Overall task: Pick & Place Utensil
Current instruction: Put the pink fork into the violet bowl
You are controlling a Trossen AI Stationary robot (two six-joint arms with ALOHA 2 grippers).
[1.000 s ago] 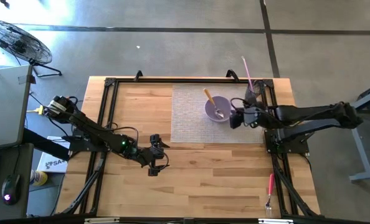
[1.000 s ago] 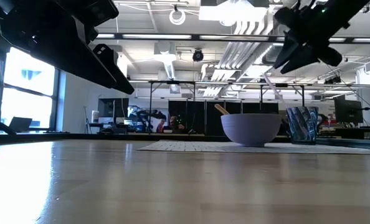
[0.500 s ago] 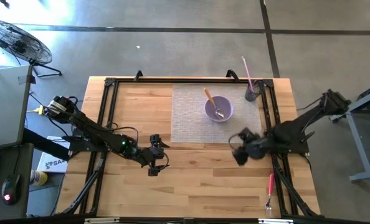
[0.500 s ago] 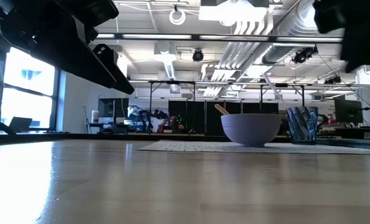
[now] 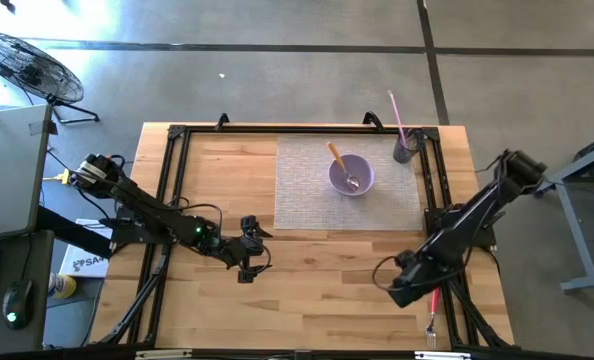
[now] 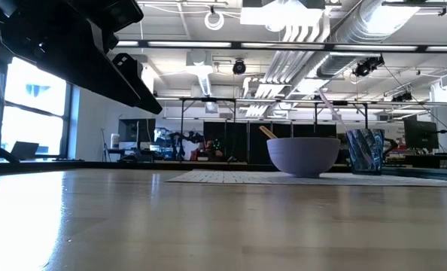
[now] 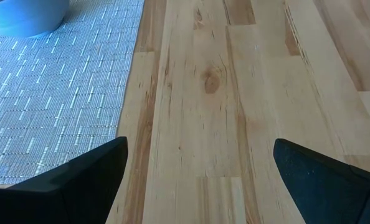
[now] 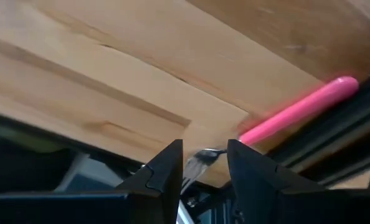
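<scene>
Beside my table [image 5: 217,160], I see a fan [image 5: 22,65] and a mouse [image 5: 15,305] off its left edge.

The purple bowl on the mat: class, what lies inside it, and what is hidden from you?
Inside the purple bowl, the high view shows a spoon with a wooden handle leaning out over the rim and its metal end on the bottom. The bowl's wall hides the contents in the low view.

Right claw [image 5: 397,287] now off the bowl [image 5: 351,175], down near the pink-handled fork [image 5: 434,305].
</scene>
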